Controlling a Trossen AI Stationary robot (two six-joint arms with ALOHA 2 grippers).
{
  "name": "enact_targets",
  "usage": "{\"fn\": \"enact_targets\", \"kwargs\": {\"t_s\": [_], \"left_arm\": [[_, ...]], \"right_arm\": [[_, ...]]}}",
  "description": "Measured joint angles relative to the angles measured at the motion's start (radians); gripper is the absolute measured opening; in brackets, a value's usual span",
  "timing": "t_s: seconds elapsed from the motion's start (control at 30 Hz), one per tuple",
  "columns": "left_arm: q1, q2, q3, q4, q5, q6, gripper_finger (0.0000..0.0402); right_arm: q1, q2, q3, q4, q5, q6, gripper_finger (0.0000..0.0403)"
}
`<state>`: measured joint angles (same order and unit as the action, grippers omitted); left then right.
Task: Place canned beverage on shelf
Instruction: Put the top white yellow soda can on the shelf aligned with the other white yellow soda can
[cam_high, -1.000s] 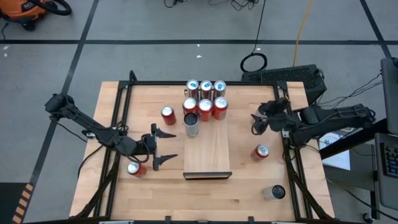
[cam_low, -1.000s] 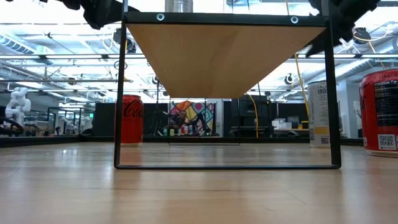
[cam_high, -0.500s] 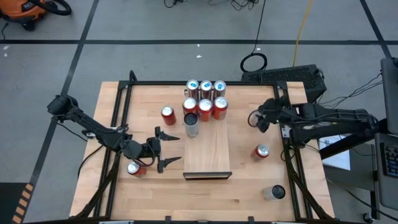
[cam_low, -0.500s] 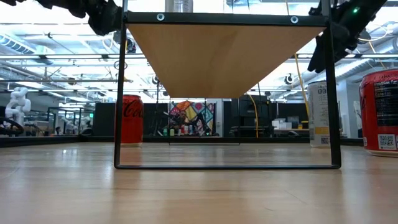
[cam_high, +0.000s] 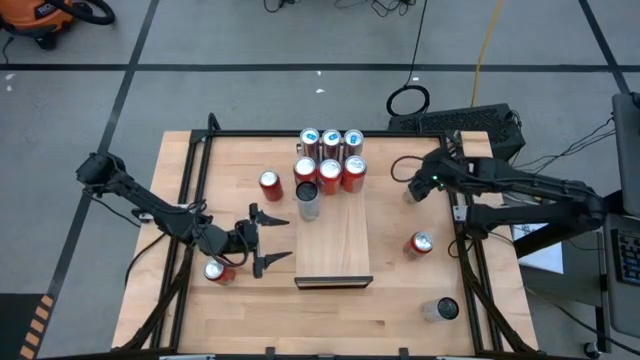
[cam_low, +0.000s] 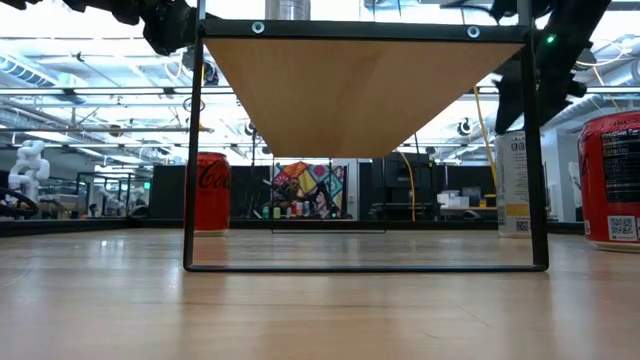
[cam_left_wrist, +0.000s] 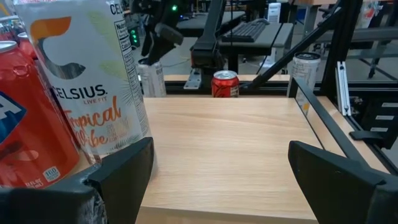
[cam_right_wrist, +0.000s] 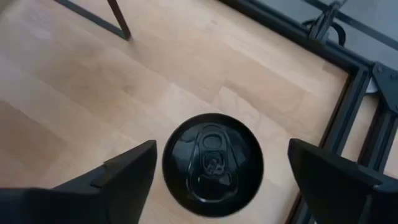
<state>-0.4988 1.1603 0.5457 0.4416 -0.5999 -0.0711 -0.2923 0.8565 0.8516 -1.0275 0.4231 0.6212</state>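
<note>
While right pincer (cam_right_wrist: 214, 171) gapes above black-lidded can (cam_right_wrist: 212, 163), can's body hidden.

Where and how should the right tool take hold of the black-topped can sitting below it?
By the round side wall just under the rim, coming straight down. The black-topped can stands upright on the table, lid facing the wrist camera, and lies between the open right tool fingers with nothing close beside it, so a top-down pinch across its width looks workable.

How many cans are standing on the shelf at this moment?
7, at the shelf's far end: three back cans, three red cans, one dark-topped can. None seems hidden.
</note>
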Motion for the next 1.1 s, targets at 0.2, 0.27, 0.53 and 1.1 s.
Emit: {"fn": "enact_targets", "kwargs": {"t_s": [0.2,0.27,0.53,1.1], "left_arm": [[-0.001,0.000,0.000,-0.001,0.000,-0.001,0.0369],[0.000,0.000,0.000,-0.001,0.000,-0.001,0.0369],[0.000,0.000,0.000,-0.001,0.000,-0.001,0.0369],[0.000,0.000,0.000,-0.004,0.000,-0.002,0.0369]], "right_arm": [[-0.037,0.073,0.000,0.006,-0.005,-0.009,0.0368],[-0.044,0.092,0.000,0.002,-0.018,-0.013,0.0369],[-0.055,0.166,0.000,0.006,-0.071,-0.050,0.0355],[-0.055,0.188,0.000,0.008,-0.114,-0.063,0.0245]]}}
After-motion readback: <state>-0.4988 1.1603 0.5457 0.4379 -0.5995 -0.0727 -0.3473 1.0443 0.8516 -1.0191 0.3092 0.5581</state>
